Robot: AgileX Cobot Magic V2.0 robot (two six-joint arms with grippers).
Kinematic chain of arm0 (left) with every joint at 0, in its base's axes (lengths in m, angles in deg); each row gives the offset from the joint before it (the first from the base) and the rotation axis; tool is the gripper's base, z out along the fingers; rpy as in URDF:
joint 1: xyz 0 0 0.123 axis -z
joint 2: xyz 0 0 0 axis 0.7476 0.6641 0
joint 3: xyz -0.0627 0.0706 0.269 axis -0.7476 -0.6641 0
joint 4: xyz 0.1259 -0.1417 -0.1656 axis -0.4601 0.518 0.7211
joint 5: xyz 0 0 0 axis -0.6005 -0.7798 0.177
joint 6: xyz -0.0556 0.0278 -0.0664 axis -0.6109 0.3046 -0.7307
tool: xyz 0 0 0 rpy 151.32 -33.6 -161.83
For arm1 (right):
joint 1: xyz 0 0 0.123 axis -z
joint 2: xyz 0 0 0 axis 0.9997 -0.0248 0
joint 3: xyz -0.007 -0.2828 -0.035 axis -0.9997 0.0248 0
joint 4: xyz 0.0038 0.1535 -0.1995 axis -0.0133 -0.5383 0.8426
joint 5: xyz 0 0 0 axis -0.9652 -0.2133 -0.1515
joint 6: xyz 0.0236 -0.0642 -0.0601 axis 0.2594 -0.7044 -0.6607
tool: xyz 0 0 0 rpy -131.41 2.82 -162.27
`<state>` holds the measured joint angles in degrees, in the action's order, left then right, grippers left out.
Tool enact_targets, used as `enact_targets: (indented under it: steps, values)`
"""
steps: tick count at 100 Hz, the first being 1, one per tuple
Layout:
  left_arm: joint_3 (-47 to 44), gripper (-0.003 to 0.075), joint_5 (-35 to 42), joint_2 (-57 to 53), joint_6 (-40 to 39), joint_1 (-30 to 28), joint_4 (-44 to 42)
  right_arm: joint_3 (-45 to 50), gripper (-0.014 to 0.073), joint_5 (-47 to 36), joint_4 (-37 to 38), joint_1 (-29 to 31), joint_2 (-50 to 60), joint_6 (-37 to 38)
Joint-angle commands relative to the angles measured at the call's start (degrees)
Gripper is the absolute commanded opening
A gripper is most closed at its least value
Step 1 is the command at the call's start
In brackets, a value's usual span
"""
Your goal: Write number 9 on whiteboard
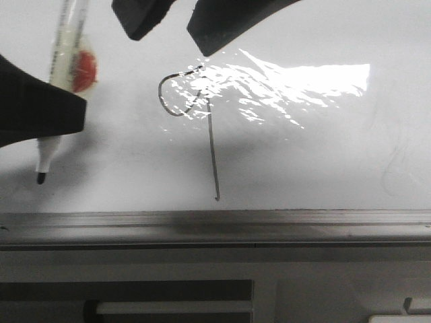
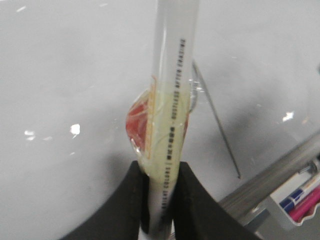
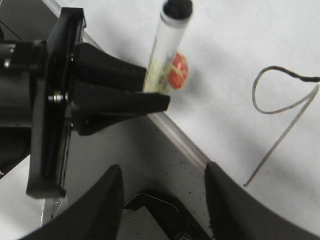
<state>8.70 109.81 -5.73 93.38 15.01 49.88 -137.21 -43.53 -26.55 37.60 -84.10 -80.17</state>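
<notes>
Whiteboard (image 1: 323,155): glossy white, smooth, hard glare patch w/ rippled reflections right over the loop of the number 9 (image 1: 202,128). That 9 reads as thin dark matt ink, slightly streaky along the stem. Below the 9, edge strip (image 1: 215,227) looks like brushed grey metal, dull sheen, ridged lengthwise. Left of the 9, marker (image 1: 65,60): translucent plastic barrel, shiny, printed text down the side, with something red behind it. Marker tip is matt black. Left gripper (image 2: 160,210) fingers (image 2: 125,210): matt black, smooth, rubbery-looking plastic. Right gripper (image 3: 162,200) fingers (image 3: 105,200), same matt black finish.
</notes>
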Motion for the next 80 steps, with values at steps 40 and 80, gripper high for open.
enact_targets:
  steps: [40, 80]
  values:
    - [7.91, -0.0020, 0.17, 7.83, -0.22, -1.50, 15.12, -2.05, 0.0327, -2.43, 0.28, 0.11, 1.09, -0.25]
    - [8.36, -0.0015, 0.69, 9.29, -0.22, -1.50, 16.23, -2.05, 0.0327, -0.98, 0.28, 0.11, 1.09, -0.25]
